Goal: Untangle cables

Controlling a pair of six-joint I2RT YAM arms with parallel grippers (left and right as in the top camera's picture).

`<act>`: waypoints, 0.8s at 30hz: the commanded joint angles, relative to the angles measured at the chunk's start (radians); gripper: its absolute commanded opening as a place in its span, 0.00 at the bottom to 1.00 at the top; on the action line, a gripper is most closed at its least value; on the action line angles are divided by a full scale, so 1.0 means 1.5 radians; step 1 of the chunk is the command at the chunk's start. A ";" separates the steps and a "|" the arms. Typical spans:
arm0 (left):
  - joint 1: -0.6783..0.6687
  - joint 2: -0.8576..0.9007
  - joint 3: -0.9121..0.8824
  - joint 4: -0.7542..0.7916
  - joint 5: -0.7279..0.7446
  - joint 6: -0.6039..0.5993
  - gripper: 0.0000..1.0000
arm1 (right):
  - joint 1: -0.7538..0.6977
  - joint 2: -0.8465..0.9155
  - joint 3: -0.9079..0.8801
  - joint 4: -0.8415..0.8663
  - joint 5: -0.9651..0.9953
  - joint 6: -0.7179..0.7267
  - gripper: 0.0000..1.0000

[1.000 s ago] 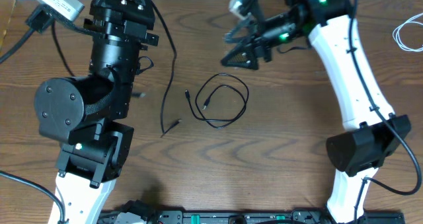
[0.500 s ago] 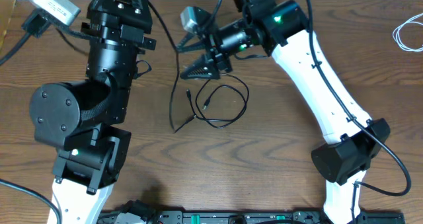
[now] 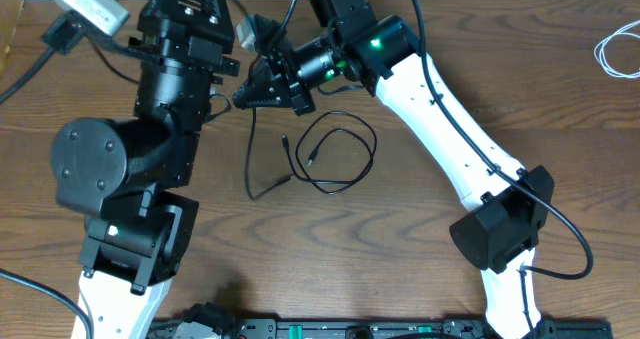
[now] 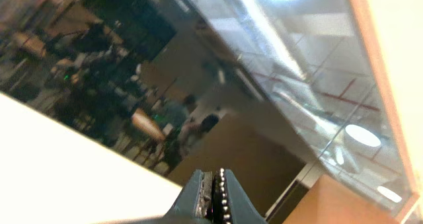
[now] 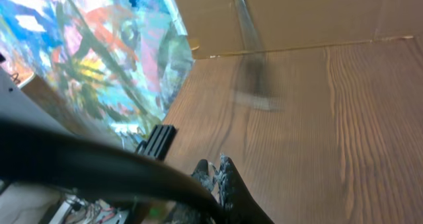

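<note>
You work over a dark, grained wooden table [image 3: 420, 249]; the cords on it are thin and smooth, with small plug ends. The looped black cord [image 3: 373, 149] curls in a loose round ring with both plugs at its left side; in the overhead view it lies near your right claw [image 3: 240, 97], below and to the right of the tips. The straight black cord [image 3: 250, 154] runs from just beside those tips down the table and hooks at its far end. The white cord [image 3: 598, 51] loops at the table's edge, well apart from that claw, far off to its right.

Your right arm [image 3: 450, 119], white-shelled with black joints, stretches long across the table toward the bulky black left arm [image 3: 160, 139]; its claw is closed tip to tip, and I cannot tell whether the straight black cord is pinched there. Your left claw [image 4: 215, 187] points up into the room, toothed pads pressed together.

Three cords: two black, one white; two arms.
</note>
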 commanded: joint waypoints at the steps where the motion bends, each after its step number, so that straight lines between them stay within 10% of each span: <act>1: 0.004 -0.009 0.019 -0.042 -0.006 -0.001 0.07 | -0.015 -0.002 -0.001 0.013 0.000 0.093 0.01; 13: 0.004 -0.008 0.019 -0.410 -0.053 0.097 0.17 | -0.138 -0.052 0.000 -0.074 0.268 0.284 0.01; 24: 0.004 -0.001 0.018 -0.494 -0.055 0.097 0.64 | -0.282 -0.242 0.000 -0.096 0.419 0.362 0.01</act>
